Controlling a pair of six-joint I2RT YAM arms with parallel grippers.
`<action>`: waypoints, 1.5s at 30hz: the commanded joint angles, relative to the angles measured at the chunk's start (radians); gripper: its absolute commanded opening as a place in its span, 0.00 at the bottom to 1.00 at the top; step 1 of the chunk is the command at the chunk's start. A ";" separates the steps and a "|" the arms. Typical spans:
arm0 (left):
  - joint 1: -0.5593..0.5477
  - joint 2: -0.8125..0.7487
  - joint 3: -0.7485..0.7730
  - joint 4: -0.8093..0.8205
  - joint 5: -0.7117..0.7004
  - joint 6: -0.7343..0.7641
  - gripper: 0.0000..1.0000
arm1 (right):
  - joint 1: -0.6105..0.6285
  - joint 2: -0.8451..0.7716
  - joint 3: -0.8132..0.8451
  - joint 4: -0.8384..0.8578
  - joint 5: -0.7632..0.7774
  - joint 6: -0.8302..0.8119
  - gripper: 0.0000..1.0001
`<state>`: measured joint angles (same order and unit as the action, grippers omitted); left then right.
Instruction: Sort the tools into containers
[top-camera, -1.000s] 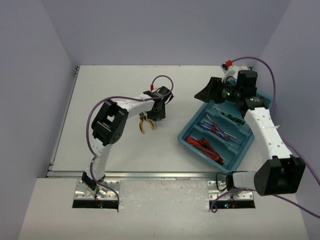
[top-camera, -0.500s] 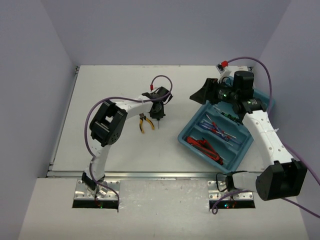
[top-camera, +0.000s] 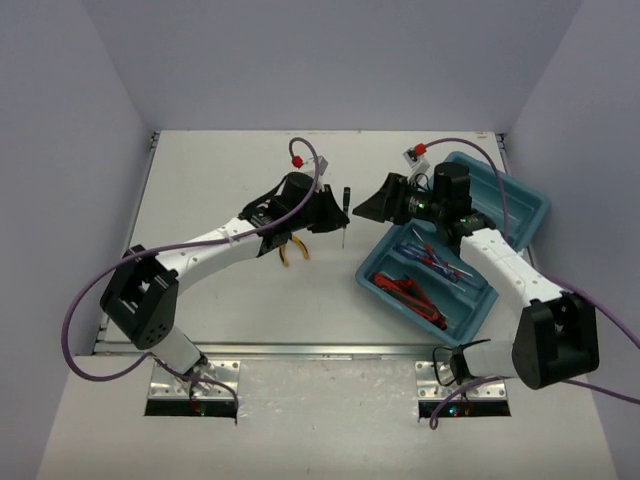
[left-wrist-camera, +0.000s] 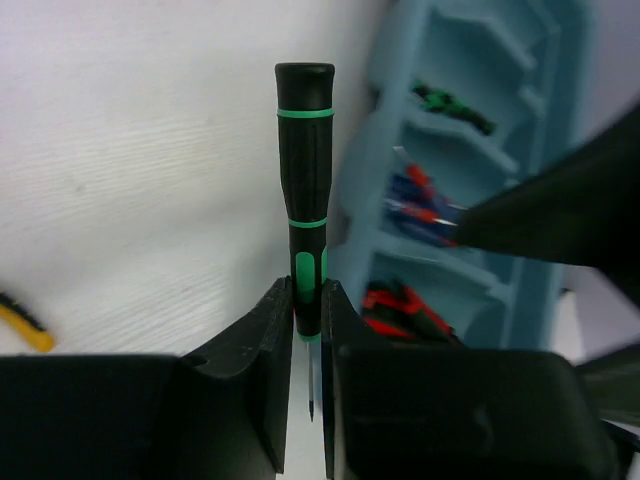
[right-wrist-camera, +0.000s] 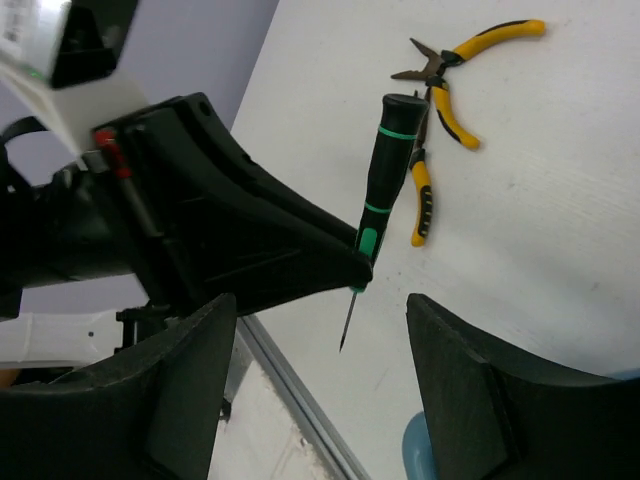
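My left gripper (top-camera: 335, 212) (left-wrist-camera: 308, 292) is shut on a black-green screwdriver (top-camera: 345, 205) (left-wrist-camera: 305, 170), held above the table with its thin tip pointing down. My right gripper (top-camera: 375, 205) (right-wrist-camera: 320, 305) faces it from the right, open, with nothing between its fingers. The screwdriver (right-wrist-camera: 385, 165) hangs just in front of them. Right of both lies the teal tray (top-camera: 530, 205) (left-wrist-camera: 560, 60). Its compartments hold red-handled pliers (top-camera: 410, 292), blue screwdrivers (top-camera: 435, 255) and black-green screwdrivers (left-wrist-camera: 450, 100). Yellow-handled pliers (top-camera: 290, 250) (right-wrist-camera: 470, 50) lie on the table under the left arm.
A second pair of yellow pliers (right-wrist-camera: 425, 195) lies next to the first. The left arm reaches across the middle of the white table (top-camera: 220, 180). Purple cables loop over both arms. Walls close off the back and both sides.
The left gripper shut on the screwdriver beside the yellow pliers, lifted it and swung right toward the tray. The right gripper moved left from over the tray to face it.
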<state>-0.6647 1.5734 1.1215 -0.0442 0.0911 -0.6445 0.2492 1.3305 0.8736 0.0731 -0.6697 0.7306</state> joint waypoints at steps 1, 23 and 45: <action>-0.001 -0.023 -0.071 0.332 0.259 -0.114 0.00 | 0.009 0.005 0.009 0.149 0.148 0.116 0.63; 0.008 -0.140 0.041 -0.227 -0.243 0.003 1.00 | -0.142 0.106 0.411 -0.485 0.521 -0.725 0.00; 0.087 -0.185 -0.099 -0.517 -0.486 -0.093 1.00 | -0.238 0.358 0.369 -0.487 0.768 -1.285 0.68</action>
<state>-0.5881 1.3580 1.0328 -0.5338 -0.3494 -0.7156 0.0088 1.6997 1.1790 -0.4024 0.0756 -0.5933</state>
